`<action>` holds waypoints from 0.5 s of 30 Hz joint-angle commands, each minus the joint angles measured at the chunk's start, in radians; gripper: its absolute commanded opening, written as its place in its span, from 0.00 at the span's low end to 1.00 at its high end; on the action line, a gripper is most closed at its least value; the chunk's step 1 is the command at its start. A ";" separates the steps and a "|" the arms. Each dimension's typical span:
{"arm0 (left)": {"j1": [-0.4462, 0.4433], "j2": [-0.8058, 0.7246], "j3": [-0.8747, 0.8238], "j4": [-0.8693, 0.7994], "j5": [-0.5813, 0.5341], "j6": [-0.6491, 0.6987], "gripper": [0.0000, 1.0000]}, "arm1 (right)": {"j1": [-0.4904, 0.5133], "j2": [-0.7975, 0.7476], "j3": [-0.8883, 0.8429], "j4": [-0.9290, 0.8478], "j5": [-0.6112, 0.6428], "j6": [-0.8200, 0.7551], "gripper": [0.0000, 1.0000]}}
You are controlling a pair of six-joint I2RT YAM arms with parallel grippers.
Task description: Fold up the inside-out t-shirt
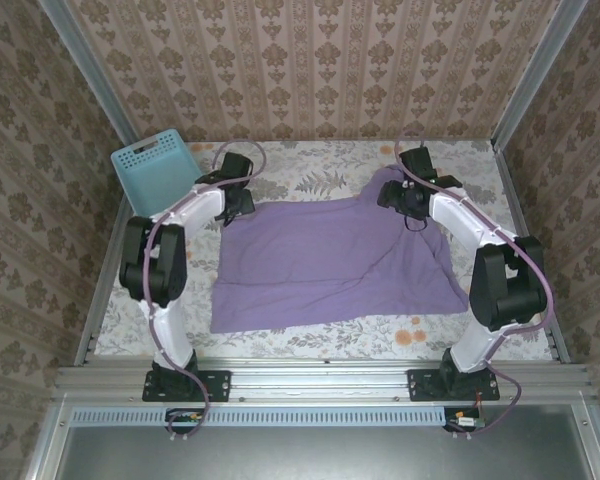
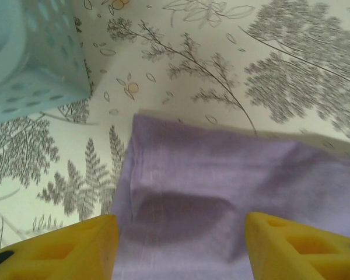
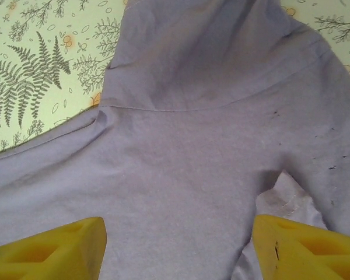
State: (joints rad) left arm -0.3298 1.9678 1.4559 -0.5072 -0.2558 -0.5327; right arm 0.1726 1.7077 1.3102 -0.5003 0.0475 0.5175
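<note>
Top external view is showing the lavender t-shirt [image 1: 335, 262] lying spread on the desk [image 1: 310, 180]; left gripper [image 1: 240, 205] and right gripper [image 1: 410, 210] are hovering released over its far corners (nothing pinched yet), and should be biting deep, level, together.

The lavender-purple t-shirt [image 1: 335, 260] lies spread mostly flat on the fern-print desk, plain face up, its far right corner bunched.

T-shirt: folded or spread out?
Spread, not folded: the t-shirt lies as one wide sheet on the table; only its far right corner is bunched up.
</note>
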 commanded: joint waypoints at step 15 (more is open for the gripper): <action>0.077 0.143 0.067 0.008 0.119 0.032 0.40 | -0.022 0.000 -0.027 0.026 -0.049 -0.030 0.69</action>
State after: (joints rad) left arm -0.2588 2.0995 1.4956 -0.5076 -0.1658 -0.5201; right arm 0.1539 1.7077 1.2957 -0.4911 0.0254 0.4931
